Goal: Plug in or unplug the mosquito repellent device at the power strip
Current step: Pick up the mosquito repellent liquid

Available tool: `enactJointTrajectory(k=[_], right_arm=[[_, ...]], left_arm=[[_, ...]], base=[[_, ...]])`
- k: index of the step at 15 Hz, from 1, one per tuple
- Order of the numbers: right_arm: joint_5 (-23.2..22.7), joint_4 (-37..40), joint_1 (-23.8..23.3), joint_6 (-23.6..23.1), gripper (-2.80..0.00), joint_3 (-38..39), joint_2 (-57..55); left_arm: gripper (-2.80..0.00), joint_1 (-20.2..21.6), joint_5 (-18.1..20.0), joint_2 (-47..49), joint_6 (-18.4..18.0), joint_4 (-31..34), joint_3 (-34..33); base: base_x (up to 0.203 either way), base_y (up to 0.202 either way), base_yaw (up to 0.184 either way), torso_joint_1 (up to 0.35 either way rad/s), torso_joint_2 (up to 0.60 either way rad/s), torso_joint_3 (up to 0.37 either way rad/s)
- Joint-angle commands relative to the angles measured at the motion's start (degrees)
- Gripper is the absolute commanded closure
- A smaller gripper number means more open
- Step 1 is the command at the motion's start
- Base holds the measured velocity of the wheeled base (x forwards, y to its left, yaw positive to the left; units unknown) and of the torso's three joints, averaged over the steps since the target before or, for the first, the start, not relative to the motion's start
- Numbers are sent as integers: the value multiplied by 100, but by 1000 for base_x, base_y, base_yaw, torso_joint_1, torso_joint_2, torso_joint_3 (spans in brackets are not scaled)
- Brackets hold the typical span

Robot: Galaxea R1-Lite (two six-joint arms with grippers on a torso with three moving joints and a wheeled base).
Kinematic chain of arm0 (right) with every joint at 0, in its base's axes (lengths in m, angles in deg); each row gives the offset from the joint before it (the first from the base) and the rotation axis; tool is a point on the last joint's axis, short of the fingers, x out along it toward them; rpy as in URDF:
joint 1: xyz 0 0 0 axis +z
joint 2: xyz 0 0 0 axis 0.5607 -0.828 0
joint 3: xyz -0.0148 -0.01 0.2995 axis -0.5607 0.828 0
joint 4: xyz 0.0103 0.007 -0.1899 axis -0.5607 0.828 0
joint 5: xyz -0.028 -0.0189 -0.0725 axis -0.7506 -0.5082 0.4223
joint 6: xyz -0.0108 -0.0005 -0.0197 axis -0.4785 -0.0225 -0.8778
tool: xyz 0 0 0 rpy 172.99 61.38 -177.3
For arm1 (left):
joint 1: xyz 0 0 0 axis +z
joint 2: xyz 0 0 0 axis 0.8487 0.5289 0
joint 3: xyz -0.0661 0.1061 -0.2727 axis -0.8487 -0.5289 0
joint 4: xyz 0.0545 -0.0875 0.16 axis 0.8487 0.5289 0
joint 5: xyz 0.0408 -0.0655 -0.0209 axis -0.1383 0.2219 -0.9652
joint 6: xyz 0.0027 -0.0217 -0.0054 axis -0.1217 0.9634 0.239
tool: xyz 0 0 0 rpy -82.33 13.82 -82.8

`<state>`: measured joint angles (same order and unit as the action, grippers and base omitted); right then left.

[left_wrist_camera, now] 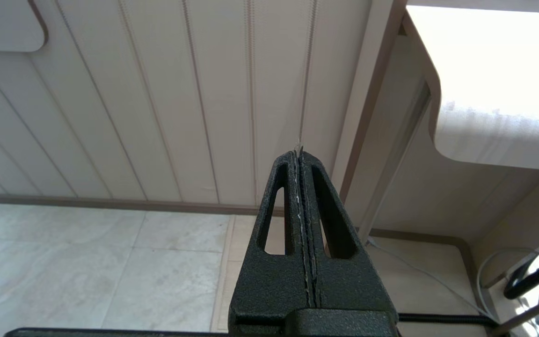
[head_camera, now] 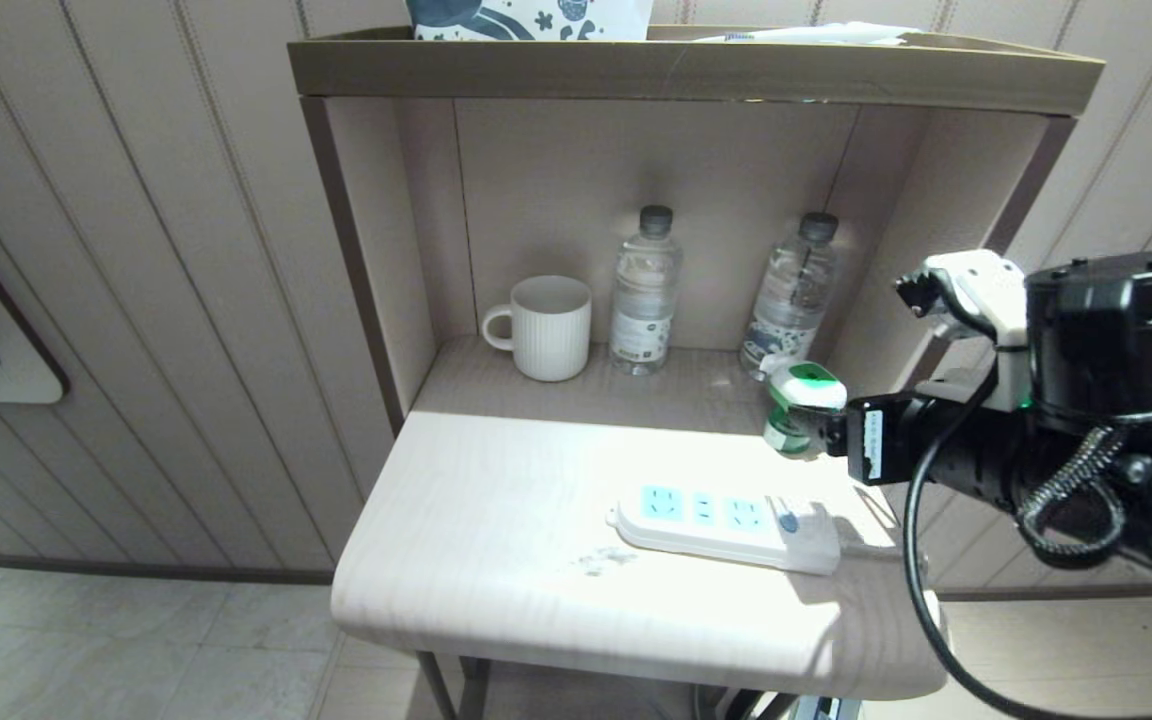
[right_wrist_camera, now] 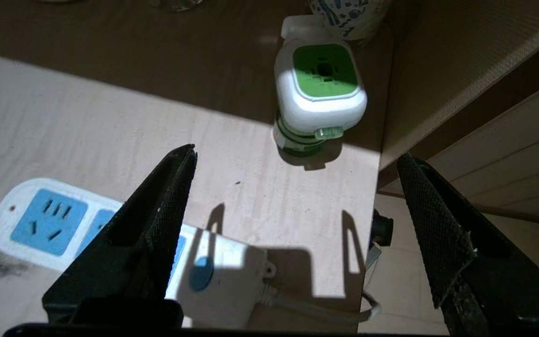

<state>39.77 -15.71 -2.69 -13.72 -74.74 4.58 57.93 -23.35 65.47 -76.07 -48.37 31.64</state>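
Jaws of our right gripper [right_wrist_camera: 293,224] gape wide, empty, above the white blue-socketed power strip [right_wrist_camera: 110,243]; the light, top-heavy white-and-green plastic mosquito repellent device [right_wrist_camera: 318,93] stands unplugged nearby. We'd pinch its smooth head sides.

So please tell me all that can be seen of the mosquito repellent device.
The mosquito repellent device is small, of smooth plastic: a rounded white head with a bright green vented top, over a small green bottle. It stands upright on the tabletop, unplugged, beyond the power strip, apart from it. The open right gripper does not touch it.
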Motion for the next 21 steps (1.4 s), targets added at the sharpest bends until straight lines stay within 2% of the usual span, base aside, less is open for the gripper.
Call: enactJointTrajectory(k=[1,4,7,10,11,16,19,21], right_arm=[[-51,-75,-246,-16,-280,-132,-398],[-336,-486,-427,-28,-280,111,-406],[-1003,-1766,-767,-165,-280,668,-383],[-1329,-3214,-824,-352,-280,1189,-704],[-1419,-3457,-872,-457,-280,1263,-801],[-1719,-4062,-1078,-645,-280,1523,-1049],[-1862,-4797,-1249,-629,-280,1726,-1379],[-1914,-4888,-1217,-565,-280,1832,-1405]], left_arm=[[0,0,-1,8,-2,0,8],[0,2,-1,8,0,0,6],[0,-4,-1,8,2,0,8],[0,3,-1,8,2,0,8],[0,5,-1,8,2,0,-10],[0,2,-1,5,2,0,1],[0,5,-1,8,1,0,5],[0,4,-1,8,2,0,-8]], base=[[0,0,0,0,0,0],[0,0,0,0,0,0],[0,0,0,0,0,0],[0,0,0,0,0,0],[0,0,0,0,0,0],[0,0,0,0,0,0],[0,0,0,0,0,0],[0,0,0,0,0,0]])
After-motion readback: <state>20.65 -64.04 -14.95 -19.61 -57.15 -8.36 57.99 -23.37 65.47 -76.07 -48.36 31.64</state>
